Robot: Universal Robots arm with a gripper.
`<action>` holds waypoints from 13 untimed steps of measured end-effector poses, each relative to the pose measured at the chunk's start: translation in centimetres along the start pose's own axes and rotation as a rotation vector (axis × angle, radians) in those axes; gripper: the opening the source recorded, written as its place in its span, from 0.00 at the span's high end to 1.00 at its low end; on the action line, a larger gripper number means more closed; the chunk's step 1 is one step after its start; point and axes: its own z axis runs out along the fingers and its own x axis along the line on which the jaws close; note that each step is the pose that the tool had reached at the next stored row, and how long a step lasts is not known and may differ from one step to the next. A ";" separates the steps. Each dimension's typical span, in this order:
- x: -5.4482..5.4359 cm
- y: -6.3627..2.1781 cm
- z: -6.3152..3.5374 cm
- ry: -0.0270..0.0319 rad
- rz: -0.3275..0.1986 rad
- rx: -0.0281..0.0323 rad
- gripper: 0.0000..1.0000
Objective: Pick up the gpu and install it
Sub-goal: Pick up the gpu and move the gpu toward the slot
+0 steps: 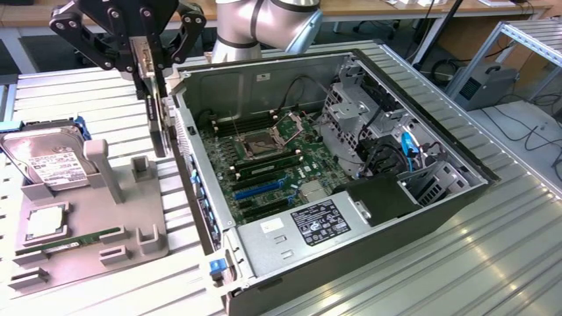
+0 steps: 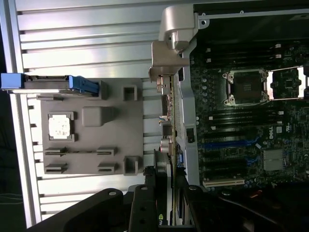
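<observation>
Open grey metal computer case (image 1: 255,85) on ribbed aluminium counter (image 1: 491,263), exterior view's right. Grey plastic fixture tray (image 1: 97,217) beside it, exterior view's left. Flat black-faced gpu (image 1: 159,125) upright between them, just beside case wall.

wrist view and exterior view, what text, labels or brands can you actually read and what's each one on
"DELL": white print on the motherboard, wrist view.
hard drive label: print too small to read.
power supply label: too small to read.
case wall sticker: unreadable.
gpu: no legible text.
</observation>
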 end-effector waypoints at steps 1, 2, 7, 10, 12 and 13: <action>-0.1 0.01 0.00 0.0000 0.000 0.0000 0.73; -0.2 0.01 0.01 0.0000 0.000 0.0001 0.73; -0.7 0.05 0.03 -0.0001 0.000 0.0005 0.73; -1.9 0.14 0.10 -0.0001 0.000 0.0015 0.73; -2.9 0.22 0.15 -0.0002 0.000 0.0022 0.73; -3.5 0.27 0.18 -0.0002 0.000 0.0026 0.73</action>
